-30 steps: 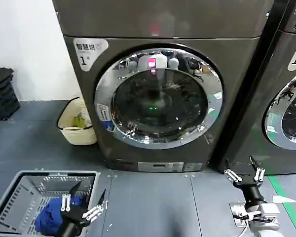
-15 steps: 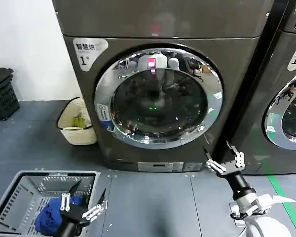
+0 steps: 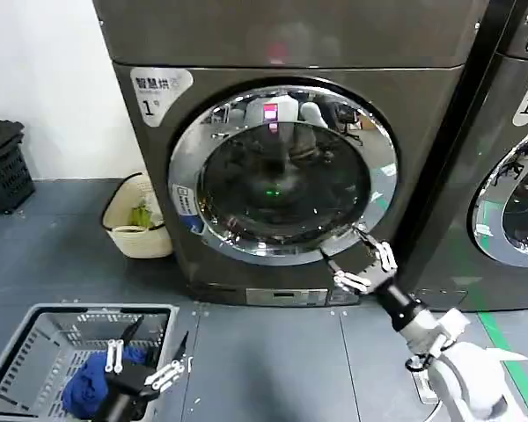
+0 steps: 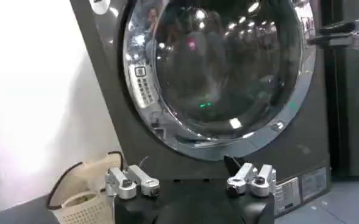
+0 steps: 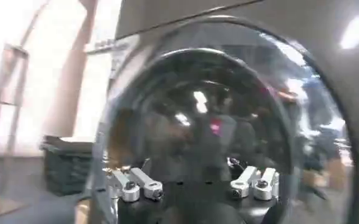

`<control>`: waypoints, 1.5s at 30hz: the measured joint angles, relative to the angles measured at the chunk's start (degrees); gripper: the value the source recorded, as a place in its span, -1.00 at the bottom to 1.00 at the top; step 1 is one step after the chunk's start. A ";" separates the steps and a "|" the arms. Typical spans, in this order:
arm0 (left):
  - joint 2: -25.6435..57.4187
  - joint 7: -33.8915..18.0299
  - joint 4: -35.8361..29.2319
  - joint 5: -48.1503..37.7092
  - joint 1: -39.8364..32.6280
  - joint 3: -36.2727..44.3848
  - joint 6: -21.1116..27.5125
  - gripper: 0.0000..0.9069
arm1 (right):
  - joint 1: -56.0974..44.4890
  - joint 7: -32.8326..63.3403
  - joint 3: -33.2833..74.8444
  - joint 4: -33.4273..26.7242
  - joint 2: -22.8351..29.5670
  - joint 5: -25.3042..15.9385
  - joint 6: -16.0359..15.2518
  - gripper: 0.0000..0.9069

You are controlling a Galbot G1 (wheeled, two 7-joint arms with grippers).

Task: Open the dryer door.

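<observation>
The dryer door [image 3: 282, 174], a large round door with a wide shiny chrome ring around a dark tinted glass bowl, sits shut in the front of the dark bronze-grey machine [image 3: 422, 132] labelled "1". It faces straight out toward the robot, its flat plane upright; being round, it has no long axis to speak of. A white label [image 3: 187, 200] sits on the ring's left side.

The right pincer [image 3: 359, 261] is raised in front of the lower right part of the chrome ring, its fingers spread wide and holding nothing; whether a fingertip touches the ring cannot be told. In the right wrist view the right pincer [image 5: 192, 184] points at the glass bowl [image 5: 203, 122] from close by, fingers apart.

The left pincer [image 3: 146, 366] hangs low at the robot's left, over the grey slatted plastic laundry basket [image 3: 35, 338] that holds a blue cloth [image 3: 88, 387] on the grey floor [image 3: 273, 352]; its fingers are spread and hold nothing. In the left wrist view, the left pincer [image 4: 190, 181] looks toward the door [image 4: 219, 67] from farther off.

A cream woven basket [image 3: 136, 220] stands on the floor by the machine's left side. A second dark machine [image 3: 510, 158] with a matching chrome door stands to the right.
</observation>
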 joint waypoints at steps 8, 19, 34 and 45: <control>-0.41 -0.02 -0.03 0.53 -0.04 0.03 -0.02 1.00 | 7.98 0.08 -7.83 -2.67 -0.71 0.11 -0.12 1.00; -0.77 -0.07 -0.47 0.95 0.20 0.05 -0.18 1.00 | 17.05 -0.51 -14.82 -7.27 -0.13 1.14 -0.04 1.00; -1.15 -0.02 -1.03 1.51 0.46 -0.33 -0.11 1.00 | 27.04 0.22 -22.93 -15.33 3.00 2.88 -0.73 1.00; -1.47 0.03 -1.25 1.58 0.58 -0.77 -0.02 1.00 | 33.42 1.07 -27.34 -21.11 5.76 1.47 -1.36 1.00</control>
